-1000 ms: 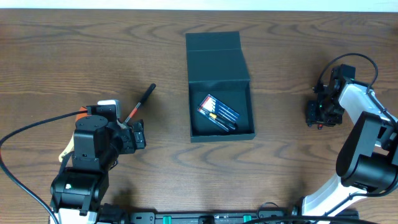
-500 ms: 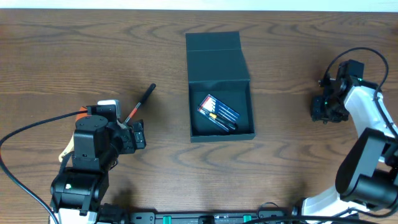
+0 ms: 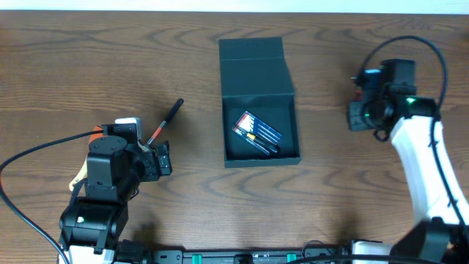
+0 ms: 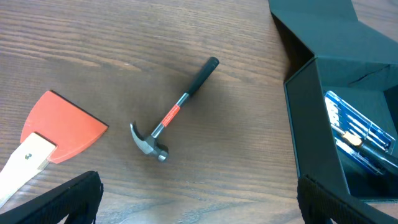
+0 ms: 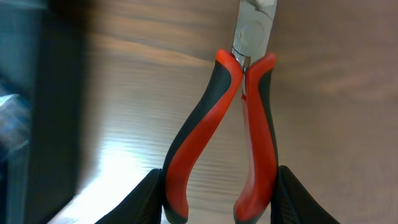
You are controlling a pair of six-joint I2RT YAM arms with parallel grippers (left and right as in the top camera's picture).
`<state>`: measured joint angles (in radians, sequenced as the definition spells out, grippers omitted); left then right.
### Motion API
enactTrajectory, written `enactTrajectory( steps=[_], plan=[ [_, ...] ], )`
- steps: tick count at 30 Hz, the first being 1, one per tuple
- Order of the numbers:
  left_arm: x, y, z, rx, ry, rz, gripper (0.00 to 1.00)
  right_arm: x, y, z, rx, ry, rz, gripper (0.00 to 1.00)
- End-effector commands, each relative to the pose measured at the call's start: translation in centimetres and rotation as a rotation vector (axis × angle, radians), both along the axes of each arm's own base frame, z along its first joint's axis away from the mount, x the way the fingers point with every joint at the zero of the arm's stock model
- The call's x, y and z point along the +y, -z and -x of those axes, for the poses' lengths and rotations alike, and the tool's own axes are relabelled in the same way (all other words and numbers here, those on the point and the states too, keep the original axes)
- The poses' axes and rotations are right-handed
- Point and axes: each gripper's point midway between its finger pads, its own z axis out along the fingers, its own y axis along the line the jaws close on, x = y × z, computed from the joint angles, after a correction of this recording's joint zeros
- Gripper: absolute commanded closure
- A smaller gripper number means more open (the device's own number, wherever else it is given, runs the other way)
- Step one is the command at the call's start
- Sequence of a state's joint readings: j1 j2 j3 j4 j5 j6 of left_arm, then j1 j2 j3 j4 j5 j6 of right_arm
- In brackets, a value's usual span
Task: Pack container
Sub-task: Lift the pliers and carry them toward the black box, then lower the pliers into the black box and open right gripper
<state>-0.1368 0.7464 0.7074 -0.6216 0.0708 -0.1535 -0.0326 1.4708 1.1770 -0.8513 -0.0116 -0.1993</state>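
Brown wood-grain table [image 3: 73, 59]; right gripper [image 5: 219, 194] clamped on red-and-black pliers [image 5: 255, 124], container [image 3: 253, 62] open to its left, a blue tool packet [image 3: 258, 132] inside; left gripper [image 4: 205, 202] spread wide, hammer [image 4: 177, 112] just ahead, red scraper [image 4: 62, 130] nearer on its left, container beyond to its right

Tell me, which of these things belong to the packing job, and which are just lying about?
In the job: container, open; blue tool pack inside it; pliers, gripped by the right claw.

Lying about for now: hammer and orange scraper, untouched, left of the container.
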Motion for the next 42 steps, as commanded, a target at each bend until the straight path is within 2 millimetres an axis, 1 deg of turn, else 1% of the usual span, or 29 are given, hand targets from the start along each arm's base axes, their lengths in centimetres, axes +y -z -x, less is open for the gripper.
enactTrajectory(
  steps=[1,2,5,9,10,13,15,16,18,23,28,32,37,39,40,42],
  plan=[
    [0.1,-0.9,-0.3,-0.021,-0.005,-0.005,0.02,4.5,-2.5,0.0,-0.065,-0.224,0.022,0.67],
    [0.1,-0.9,-0.3,-0.02,-0.005,-0.005,0.02,6.2,-2.8,0.3,-0.071,-0.309,0.035,0.67],
    [0.1,-0.8,-0.2,-0.018,-0.005,-0.005,0.02,10.1,-2.9,1.1,-0.082,-0.499,0.056,0.66],
    [0.1,-0.8,-0.2,-0.015,-0.005,-0.005,0.02,15.3,-2.9,2.8,-0.099,-0.751,0.051,0.69],
    [0.1,-0.8,-0.2,-0.015,-0.005,-0.005,0.01,16.2,-2.9,3.0,-0.109,-0.787,0.054,0.72],
    [0.1,-0.8,-0.2,-0.015,-0.005,-0.005,0.02,18.5,-2.9,3.2,-0.134,-0.849,0.051,0.88],
    [0.1,-0.8,-0.2,-0.015,-0.005,-0.005,0.01,19.6,-2.6,3.4,-0.137,-0.879,0.049,0.87],
    [0.1,-0.8,-0.2,-0.015,-0.005,-0.005,0.02,20.3,-2.3,3.5,-0.133,-0.896,0.042,0.84],
    [0.1,-0.8,-0.2,-0.015,-0.005,-0.005,0.01,21.3,-1.4,3.8,-0.112,-0.926,0.026,0.82],
    [0.1,-0.8,-0.2,-0.015,-0.005,-0.005,0.01,22.1,1.7,3.6,-0.032,-0.942,0.03,0.82],
    [0.1,-0.8,-0.2,-0.015,-0.005,-0.005,0.02,22.1,5.0,3.4,0.054,-0.937,0.037,0.82],
    [0.1,-0.8,-0.2,-0.015,-0.005,-0.005,0.02,21.8,7.5,3.5,0.129,-0.932,0.041,0.79],
    [0.1,-0.8,-0.2,-0.015,-0.006,-0.006,0.01,21.6,9.5,3.8,0.186,-0.931,0.045,0.75],
    [0.1,-0.8,-0.2,-0.015,-0.005,-0.005,0.01,21.6,9.8,3.8,0.194,-0.931,0.045,0.67],
    [0.1,-0.8,-0.2,-0.015,-0.005,-0.005,0.01,21.6,9.8,3.8,0.194,-0.931,0.045,0.58],
    [0.1,-0.8,-0.2,-0.015,-0.005,-0.005,0.01,21.7,9.8,3.6,0.184,-0.931,0.045,0.5]
  ],
)
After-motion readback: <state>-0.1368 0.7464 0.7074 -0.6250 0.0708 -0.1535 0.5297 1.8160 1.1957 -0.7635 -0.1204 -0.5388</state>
